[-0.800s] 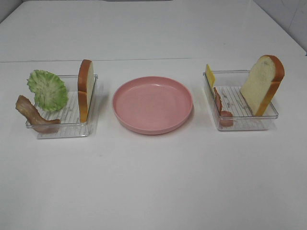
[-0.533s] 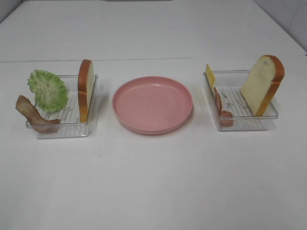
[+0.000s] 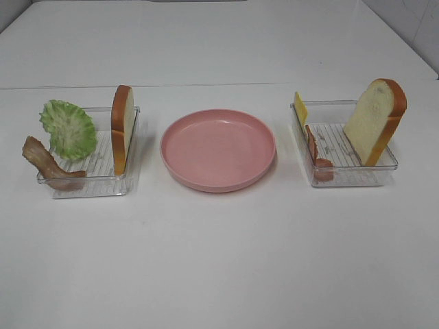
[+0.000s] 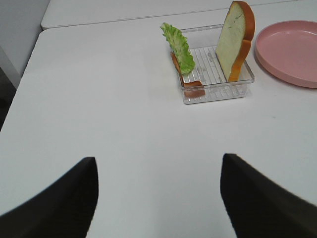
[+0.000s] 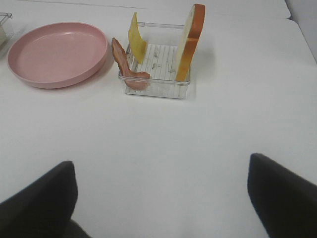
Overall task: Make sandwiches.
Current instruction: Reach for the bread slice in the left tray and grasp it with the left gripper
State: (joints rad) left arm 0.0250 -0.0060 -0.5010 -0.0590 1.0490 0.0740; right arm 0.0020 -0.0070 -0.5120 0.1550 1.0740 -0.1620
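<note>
- High cam: pink plate (image 3: 218,147) sits mid-table (image 3: 219,260), with a clear tray on each side of it. All the sandwich bits are in the trays.
- The left tray (image 3: 89,186) is toward the table's left edge. The left bread slice (image 3: 122,130) stands upright along the tray's plate-side edge. The lettuce (image 3: 68,129) leans out over the opposite edge, and the left bacon strip (image 3: 46,163) is draped over the near outer corner.
- The right tray (image 3: 353,178) is toward the table's right edge. The right bread slice (image 3: 374,120) leans at the edge away from the plate, the cheese (image 3: 300,107) stands in the far plate-side corner, and the right bacon strip (image 3: 315,152) runs along the plate-side edge.
- Left wrist cam: my left gripper (image 4: 157,163) is spread wide with nothing in it, over bare table, well apart from the left tray.
- Right wrist cam: same deal. My right gripper (image 5: 159,161) is wide open and holding nothing, well apart from the right tray.
</note>
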